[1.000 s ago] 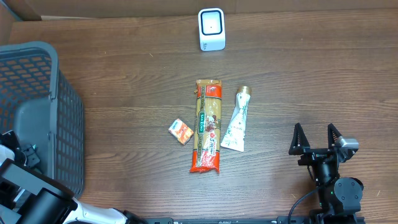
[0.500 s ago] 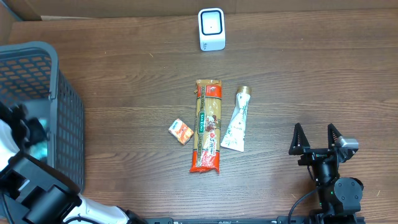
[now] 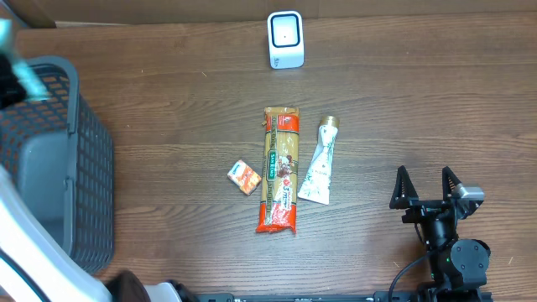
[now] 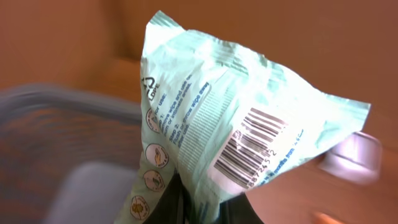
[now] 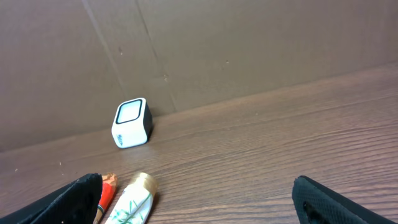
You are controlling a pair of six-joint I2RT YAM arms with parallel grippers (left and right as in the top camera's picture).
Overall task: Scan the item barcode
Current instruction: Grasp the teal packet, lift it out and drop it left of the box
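Overhead: packet (image 3: 30,81) now over basket (image 3: 88,176) rim

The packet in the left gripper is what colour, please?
Pale mint green packet, best seen from the left wrist.

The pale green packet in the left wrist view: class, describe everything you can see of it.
The packet is a crinkled, glossy, pale green plastic pouch. A black barcode on a white panel faces the camera, tilted, beside small print and round icons. It stands upright, pinched at its bottom by the left gripper's jaws, held in the air.
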